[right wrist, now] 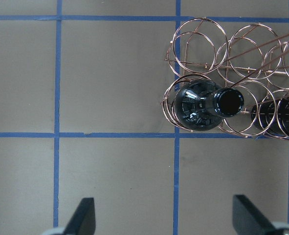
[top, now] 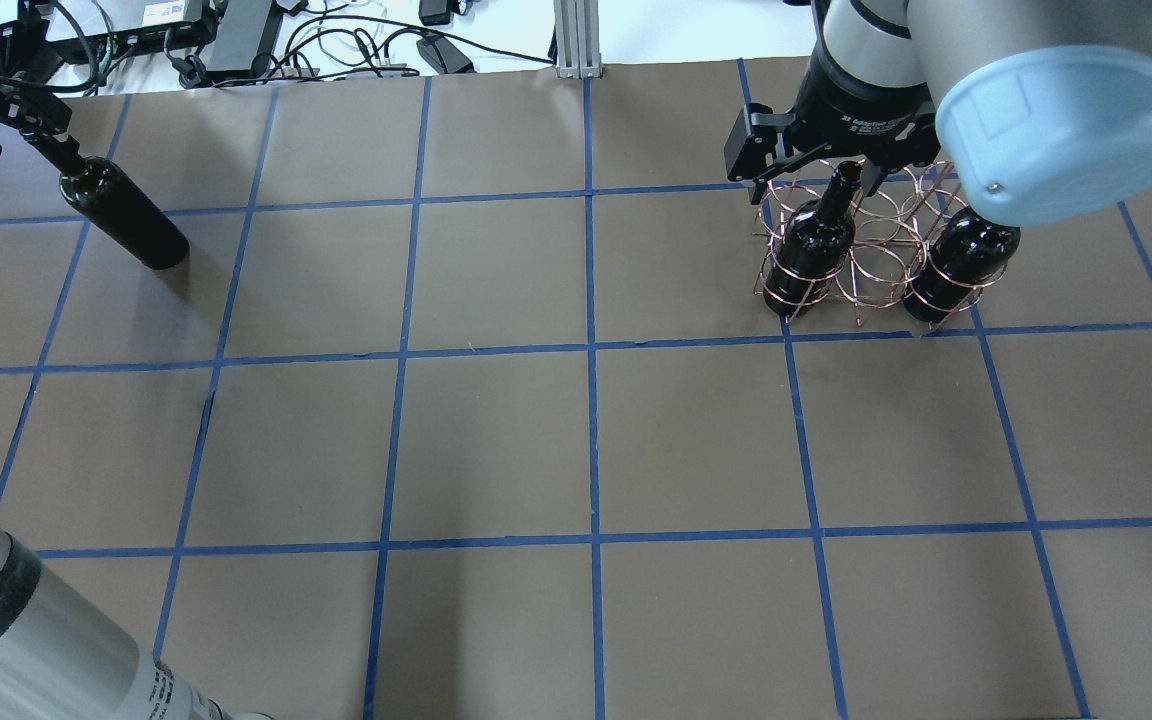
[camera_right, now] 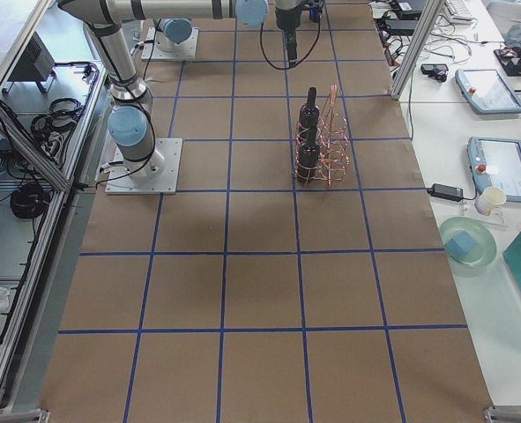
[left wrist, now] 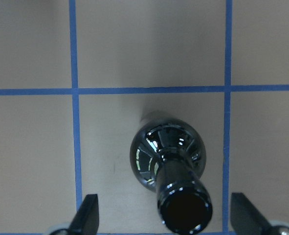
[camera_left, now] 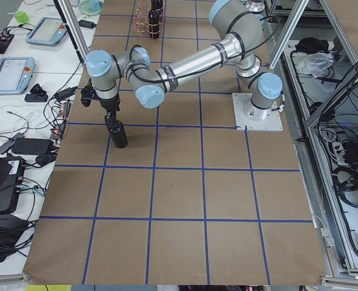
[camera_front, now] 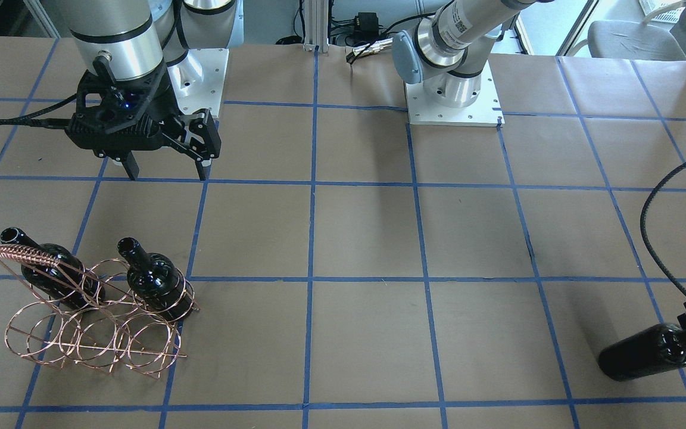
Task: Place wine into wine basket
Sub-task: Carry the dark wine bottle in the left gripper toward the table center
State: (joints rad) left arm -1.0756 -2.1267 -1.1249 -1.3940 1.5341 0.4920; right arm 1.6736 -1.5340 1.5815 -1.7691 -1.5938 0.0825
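A glossy black wine bottle [top: 121,215] stands upright on the paper at the table's far left. My left gripper [top: 6,110] is over its neck. In the left wrist view the bottle's mouth [left wrist: 186,210] sits between the fingertips [left wrist: 88,215], which are spread wide and do not touch it. The copper wire wine basket [camera_front: 93,339] stands at the far right with two look-alike bottles [camera_front: 155,286] [camera_front: 51,274] in its rings. My right gripper [camera_front: 167,171] is open and empty, up above the table beside the basket [right wrist: 203,44].
The table is covered with brown paper with a blue tape grid [top: 591,350]. The two arm bases [camera_front: 453,98] stand at the robot's edge. Cables and devices [top: 236,40] lie beyond the far edge. A black cable [camera_front: 652,238] hangs near my left gripper.
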